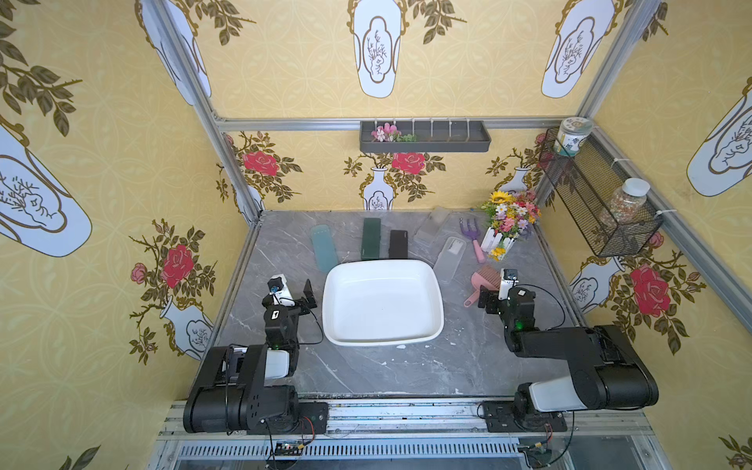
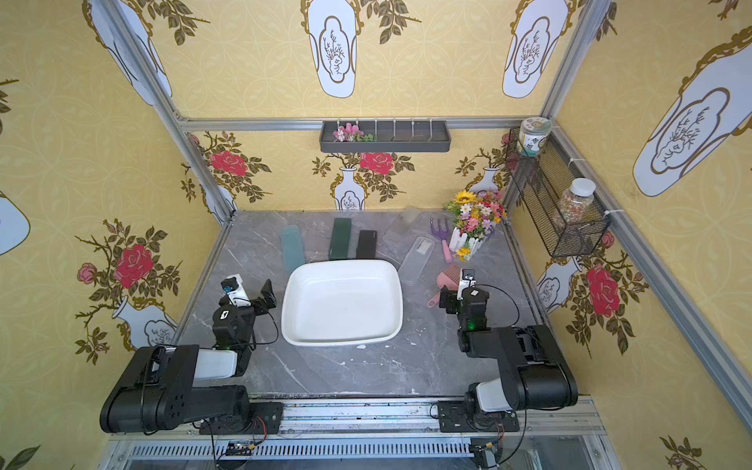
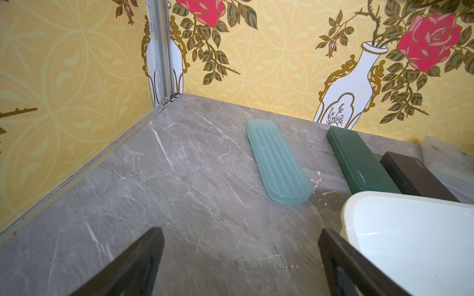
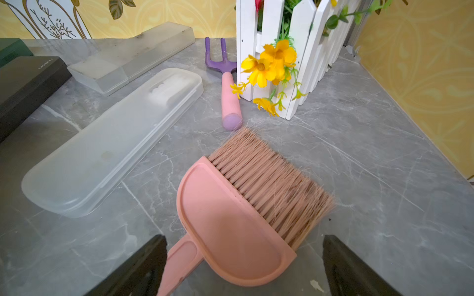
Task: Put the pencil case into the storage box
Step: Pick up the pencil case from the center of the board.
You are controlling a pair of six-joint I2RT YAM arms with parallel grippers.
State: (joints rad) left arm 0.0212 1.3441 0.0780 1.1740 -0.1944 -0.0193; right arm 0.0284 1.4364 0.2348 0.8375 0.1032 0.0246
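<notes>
The storage box (image 1: 382, 309), a wide shallow white tub, sits empty mid-table in both top views (image 2: 342, 305). Behind it lie several pencil cases: a teal ribbed one (image 3: 278, 164), a dark green one (image 1: 371, 238), a black one (image 1: 398, 244), a frosted clear one (image 4: 110, 143) and a second clear one (image 4: 133, 56). My left gripper (image 3: 241, 230) hovers open over bare marble left of the box, its right finger close to the rim. My right gripper (image 4: 243, 238) is open above a pink brush (image 4: 243, 205), right of the box, holding nothing.
A purple-and-pink garden fork (image 1: 474, 240) and a white fenced flower pot (image 1: 506, 228) stand at the back right. A dark grey divided tray (image 1: 425, 136) hangs on the back wall. A black wire basket (image 1: 594, 195) with jars hangs on the right wall.
</notes>
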